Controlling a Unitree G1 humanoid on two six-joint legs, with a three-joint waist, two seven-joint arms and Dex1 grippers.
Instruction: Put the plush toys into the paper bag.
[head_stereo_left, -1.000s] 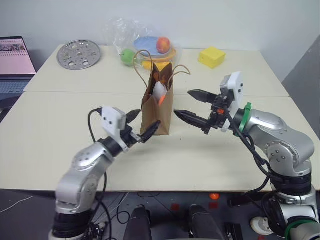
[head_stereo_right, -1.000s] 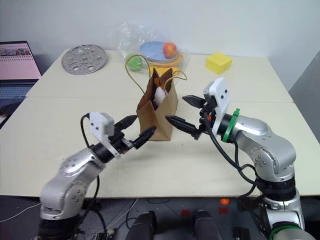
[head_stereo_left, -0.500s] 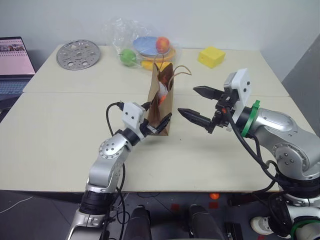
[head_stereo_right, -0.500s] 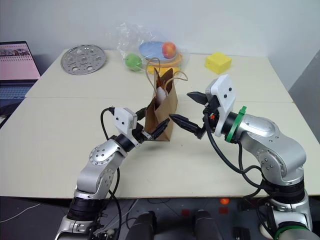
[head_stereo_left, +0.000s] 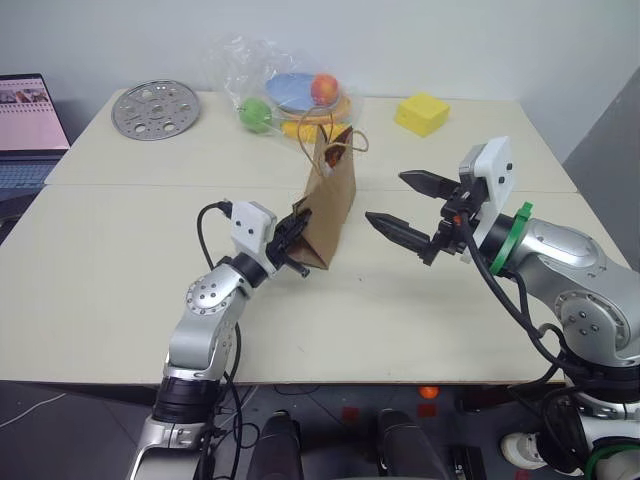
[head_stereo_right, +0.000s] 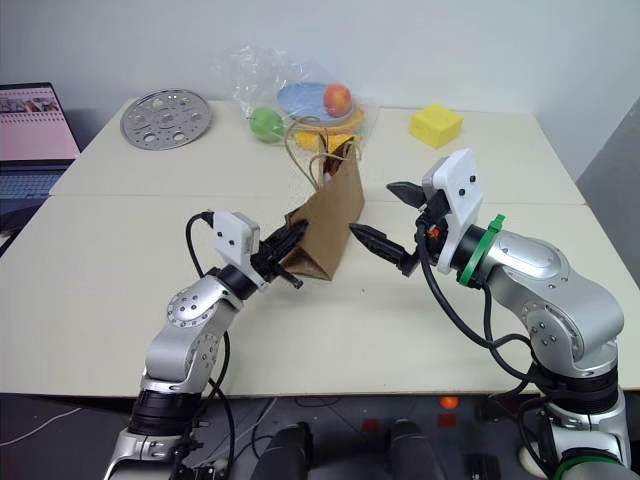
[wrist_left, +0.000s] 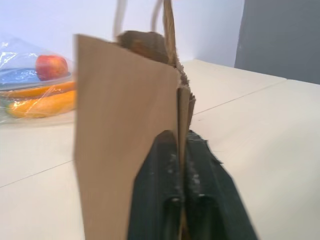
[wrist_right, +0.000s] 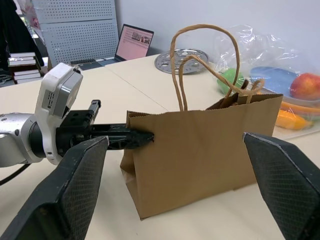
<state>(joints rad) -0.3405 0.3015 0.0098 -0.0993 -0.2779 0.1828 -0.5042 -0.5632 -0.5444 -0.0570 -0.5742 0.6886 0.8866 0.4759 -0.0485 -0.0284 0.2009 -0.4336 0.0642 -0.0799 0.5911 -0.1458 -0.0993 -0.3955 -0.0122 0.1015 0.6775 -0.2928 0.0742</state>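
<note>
The paper bag (wrist_right: 210, 145) is matt brown kraft paper, creased along its folds, with twisted paper-cord handles. Behind the bag, crinkly clear plastic wrap (head_stereo_right: 290, 85) shines over glossy toy fruit (head_stereo_right: 338, 98). Further behind it to the left lies a dull metal disc (head_stereo_right: 165, 118) punched with holes. The table (head_stereo_right: 100, 280) is smooth, matt cream.

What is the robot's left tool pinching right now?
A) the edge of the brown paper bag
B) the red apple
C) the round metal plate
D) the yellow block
A: the left tool is closed on the side edge of the paper bag, with the paper caught between its two black fingers in the left wrist view.
</note>
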